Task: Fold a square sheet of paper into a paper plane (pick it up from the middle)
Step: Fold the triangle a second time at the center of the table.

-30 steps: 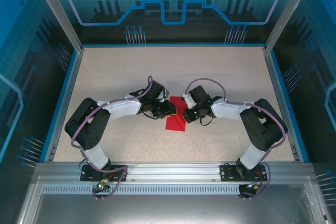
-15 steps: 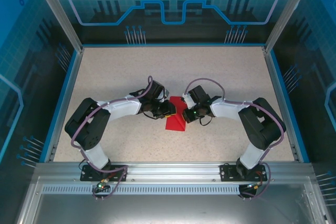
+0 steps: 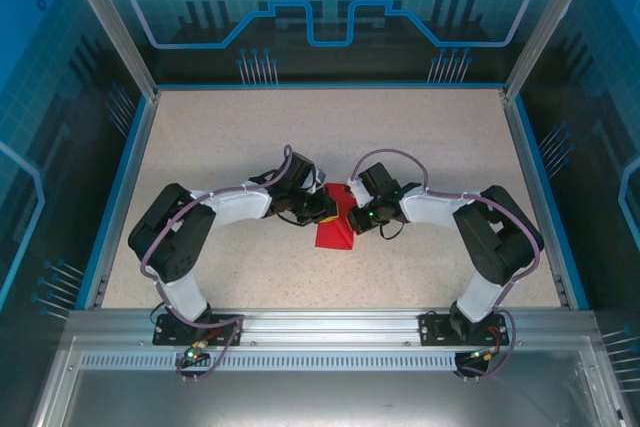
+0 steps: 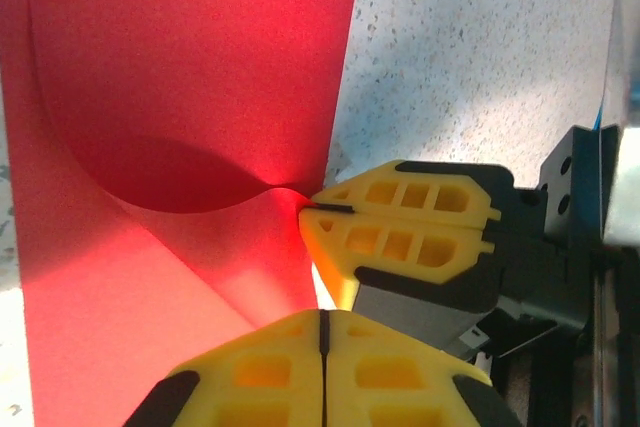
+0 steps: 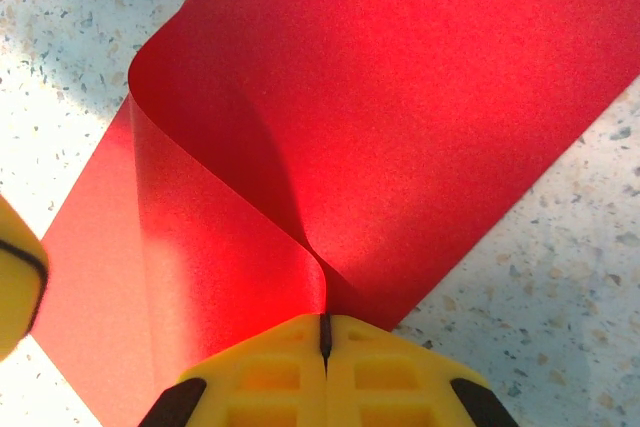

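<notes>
Table (image 3: 250, 127): pale speckled stone-look top with a blue rim, walled by clear panels; it carries the paper near its centre, slightly toward 6 o'clock.
Arms: both white arms bend inward from the near edge so their wrists meet over the sheet, left from 9 o'clock, right from 3 o'clock.
Paper: the thin bright red square sheet of paper (image 3: 333, 232) lies mostly flat on the table, its straight near edge facing 6 o'clock; a flap of it is curled over diagonally toward the right gripper, probably so a corner fold can form.
Right gripper (image 5: 324, 332): yellow fingers fully closed, pinching a raised ridge of the red sheet at its 3 o'clock edge, seemingly to anchor that side.
Left gripper (image 4: 322, 322): yellow fingers closed tight together; whether any paper sits between them is hard to tell, as the sheet passes just beneath the tips.
Stage: early, judging by the shape; a diagonal fold line is visible on the near part of the sheet.
</notes>
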